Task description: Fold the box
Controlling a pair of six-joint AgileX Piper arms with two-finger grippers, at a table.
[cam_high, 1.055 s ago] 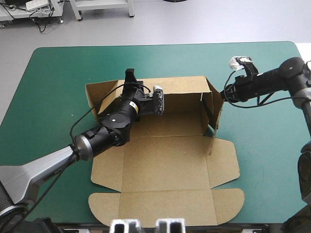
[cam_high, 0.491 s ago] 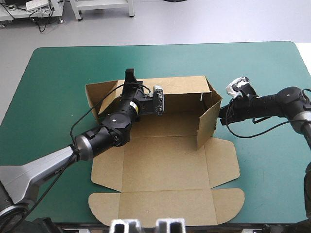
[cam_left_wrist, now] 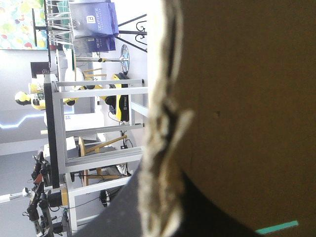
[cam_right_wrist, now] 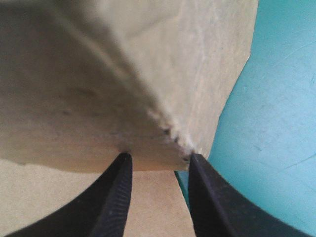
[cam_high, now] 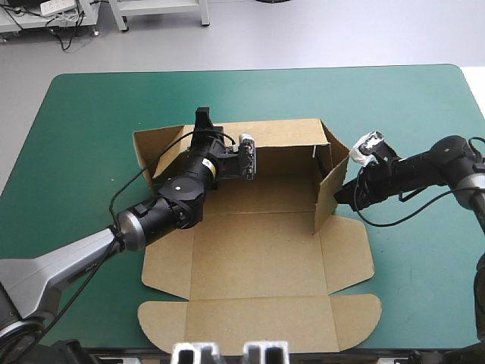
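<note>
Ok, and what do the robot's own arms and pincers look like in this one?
Both arms are mostly black tubes with rounded joints. The left arm runs back into a silver-grey lower link and has a small pale label near the wrist. The right arm also turns grey farther back. The right pincer has two broad black fingers, curved like fins and finely ribbed.

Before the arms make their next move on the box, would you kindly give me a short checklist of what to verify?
1. Left gripper shut on the back wall: ok.
2. Back wall upright: ok.
3. Right wall raised: ok.
4. Right gripper open, tips at that wall's outer side: ok.
5. Left side flap raised: not ok, it lies flat.
6. Right wall square to the back wall: cannot tell.
</note>
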